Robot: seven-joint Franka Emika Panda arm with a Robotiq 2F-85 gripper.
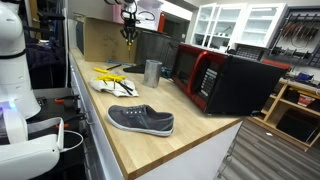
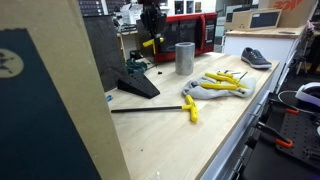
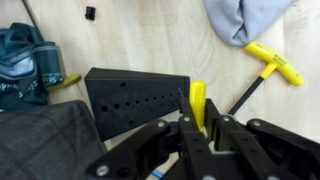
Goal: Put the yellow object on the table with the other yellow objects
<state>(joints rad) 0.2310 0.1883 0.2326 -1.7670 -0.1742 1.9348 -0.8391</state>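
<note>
Pincer (image 3: 198, 128) is clamped on the yellow tool (image 3: 198, 100). In the wrist view I see its handle standing upright between the fingers. Both exterior views show it held in the air, clear of the worktop (image 1: 190, 140). Just below the pincer sits a black block (image 3: 135, 98) with rows of holes. Off to one side a loose T-key (image 3: 272, 62) lies flat, its dark shaft angled back toward the pincer. The yellow cluster (image 2: 218, 84) rests on a pale cloth (image 3: 245, 20), well apart from the pincer, with a metal cup (image 2: 184, 58) near it. The shoe (image 1: 140, 120) lies farthest off.
</note>
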